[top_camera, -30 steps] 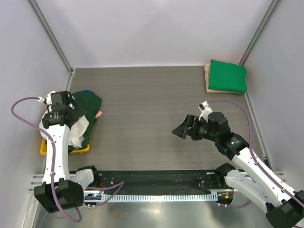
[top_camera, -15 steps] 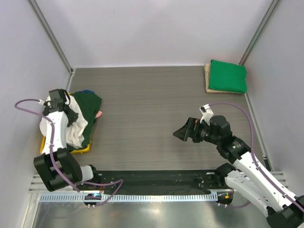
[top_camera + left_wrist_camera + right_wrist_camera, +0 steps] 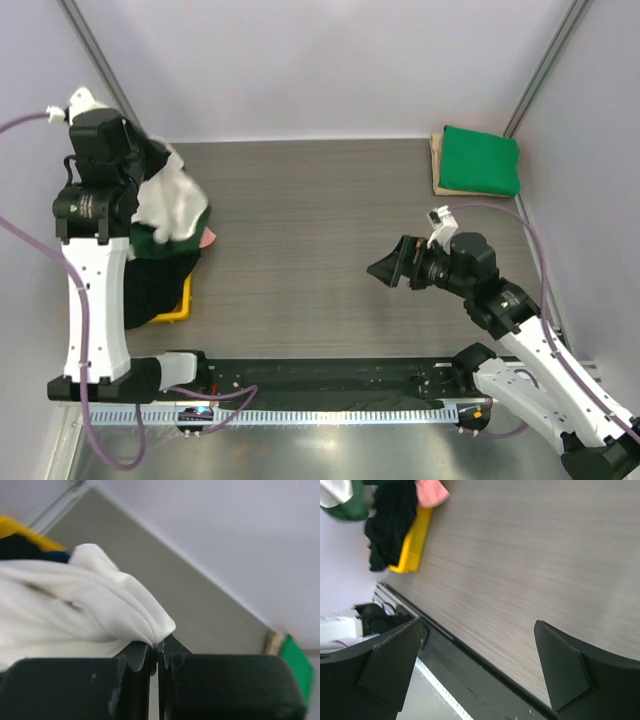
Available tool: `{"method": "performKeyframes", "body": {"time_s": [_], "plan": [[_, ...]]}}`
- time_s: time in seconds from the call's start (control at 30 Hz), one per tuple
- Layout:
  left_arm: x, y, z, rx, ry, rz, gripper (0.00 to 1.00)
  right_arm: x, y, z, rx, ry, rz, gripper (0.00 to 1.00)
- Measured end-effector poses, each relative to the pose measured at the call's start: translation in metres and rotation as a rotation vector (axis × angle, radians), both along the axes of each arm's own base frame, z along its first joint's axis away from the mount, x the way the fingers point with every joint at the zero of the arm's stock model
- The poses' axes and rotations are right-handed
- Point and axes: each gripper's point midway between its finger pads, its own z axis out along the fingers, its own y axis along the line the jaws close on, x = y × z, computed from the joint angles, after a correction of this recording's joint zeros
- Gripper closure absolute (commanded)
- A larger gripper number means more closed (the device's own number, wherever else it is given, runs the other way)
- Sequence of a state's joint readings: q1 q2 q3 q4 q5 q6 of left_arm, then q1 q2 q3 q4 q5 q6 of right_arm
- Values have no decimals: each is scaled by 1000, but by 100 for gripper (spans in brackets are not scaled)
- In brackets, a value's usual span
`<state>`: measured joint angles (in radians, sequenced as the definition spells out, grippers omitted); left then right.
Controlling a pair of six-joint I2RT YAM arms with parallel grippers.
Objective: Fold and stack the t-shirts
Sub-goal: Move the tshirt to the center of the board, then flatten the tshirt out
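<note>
The table top [image 3: 330, 230] is grey with thin lines like wood. Plain pale walls [image 3: 320, 60] stand on three sides. The left post [image 3: 105, 70] and the right post [image 3: 548, 62] are thin metal. A black strip [image 3: 330, 375] runs along the near edge. The light is soft and even.

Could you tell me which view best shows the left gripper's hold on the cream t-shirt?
The left wrist view: the left gripper is shut on a fold of the cream t-shirt. Top external shows the shirt lifted but hides the pinch; right wrist catches only its edge.
</note>
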<state>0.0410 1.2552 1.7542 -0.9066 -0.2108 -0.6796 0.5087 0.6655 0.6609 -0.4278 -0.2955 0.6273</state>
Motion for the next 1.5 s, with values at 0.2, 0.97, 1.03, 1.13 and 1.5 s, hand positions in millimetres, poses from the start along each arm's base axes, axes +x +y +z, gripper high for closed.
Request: {"method": "performKeyframes", "body": {"time_s": [0.2,0.97,1.03,1.13,1.5], "plan": [[-27,-94,121,-42,-294,-298,100,18,-8,87,12,-186,-62,0],[-84,-211,-217,58,573,-702,1,14,-38,-92,-309,312,-219,10],[-91,-202,-202,52,509,-693,1,0,-32,-124,-313,396,-181,11],[-104,-191,-203,46,477,-685,1,-21,-23,-159,-321,488,-118,11],[-146,-168,-278,-12,592,-609,3,-2,43,-173,-230,454,43,50]]}}
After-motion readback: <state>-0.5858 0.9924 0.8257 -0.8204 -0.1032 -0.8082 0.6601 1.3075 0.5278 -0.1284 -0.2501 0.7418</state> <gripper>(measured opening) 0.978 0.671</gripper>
